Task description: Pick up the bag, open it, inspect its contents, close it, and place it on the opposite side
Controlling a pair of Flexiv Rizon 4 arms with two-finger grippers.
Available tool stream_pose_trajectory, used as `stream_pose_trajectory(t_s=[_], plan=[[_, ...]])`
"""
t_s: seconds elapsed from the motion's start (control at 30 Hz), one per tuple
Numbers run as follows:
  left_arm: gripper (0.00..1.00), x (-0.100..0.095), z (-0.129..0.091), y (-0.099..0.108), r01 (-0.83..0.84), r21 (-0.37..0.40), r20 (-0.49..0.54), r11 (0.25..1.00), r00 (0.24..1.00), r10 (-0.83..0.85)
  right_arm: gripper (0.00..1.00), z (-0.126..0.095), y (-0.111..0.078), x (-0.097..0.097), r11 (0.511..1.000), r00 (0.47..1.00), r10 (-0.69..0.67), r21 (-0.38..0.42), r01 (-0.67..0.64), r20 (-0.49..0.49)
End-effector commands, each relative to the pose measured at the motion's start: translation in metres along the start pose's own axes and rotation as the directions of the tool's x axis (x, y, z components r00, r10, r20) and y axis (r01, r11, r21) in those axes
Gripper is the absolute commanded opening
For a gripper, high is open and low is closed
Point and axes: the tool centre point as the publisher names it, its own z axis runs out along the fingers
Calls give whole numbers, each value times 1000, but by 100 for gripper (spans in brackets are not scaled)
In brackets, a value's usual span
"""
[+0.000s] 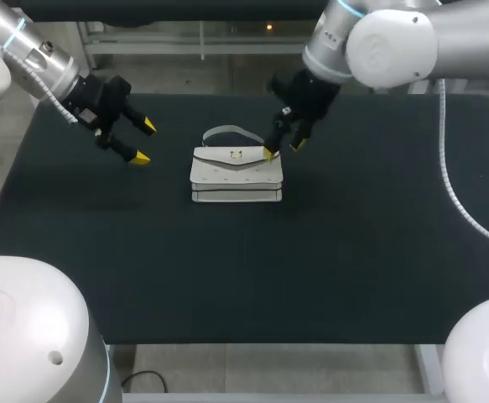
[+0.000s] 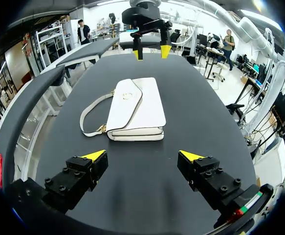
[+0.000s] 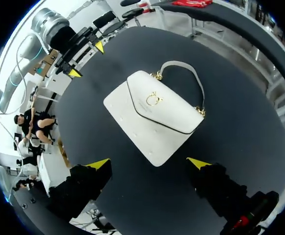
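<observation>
Head view: the white bag (image 1: 236,175) is seen lying flat just above the middle of the frame, flap down. The right gripper (image 1: 283,149) is poised over its upper right corner, fingers spread, nothing clasped. Contact with the bag cannot be told. The left gripper (image 1: 144,142) is held wide open at the upper left, well apart from the bag, nothing in it. The dark table (image 1: 353,252) stretches widely below and to the right.

Left wrist view: the bag (image 2: 137,110) is found ahead of the left gripper (image 2: 143,155), clear of both tips. The right gripper (image 2: 152,51) is seen beyond it.

Right wrist view: the bag (image 3: 152,115) lies just ahead of the right gripper (image 3: 148,163), its near corner pointed at the gap.
</observation>
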Motion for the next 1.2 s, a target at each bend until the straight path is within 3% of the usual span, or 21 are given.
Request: stream_pose_trajectory(t_s=[0.03, 0.27, 0.37, 0.43, 0.5, 0.8, 1.0, 1.2], plan=[[100, 0, 1, 1, -1, 3, 2, 1000, 1000, 1, 100, 1, 0, 7, 996, 956, -87, 29, 82, 282], [100, 0, 1, 1, -1, 3, 2, 1000, 1000, 1, 100, 1, 0, 7, 996, 956, -87, 29, 82, 282], [100, -6, -1, -11, -84, -9, 33, 996, 996, 84, 100, -5, 11, 21, 956, 867, -267, 5, 293, 421], [100, -8, -1, -18, -151, -7, 50, 988, 987, 151, 100, -6, 15, 31, 944, 804, -298, 34, 328, 515], [100, -9, -1, -23, -172, 14, 43, 985, 984, 171, 100, -4, 15, 38, 918, 767, -345, 27, 395, 540], [100, -10, 2, -33, -294, -24, 142, 955, 945, 295, 100, 11, 9, 53, 776, 551, -512, 79, 626, 659], [100, -12, 0, -42, -379, 3, 185, 925, 910, 372, 100, 25, -1, 56, 630, 379, -597, 120, 768, 707], [100, -13, 0, -43, -388, 2, 172, 922, 908, 382, 100, 25, -1, 56, 630, 379, -597, 120, 768, 707]])
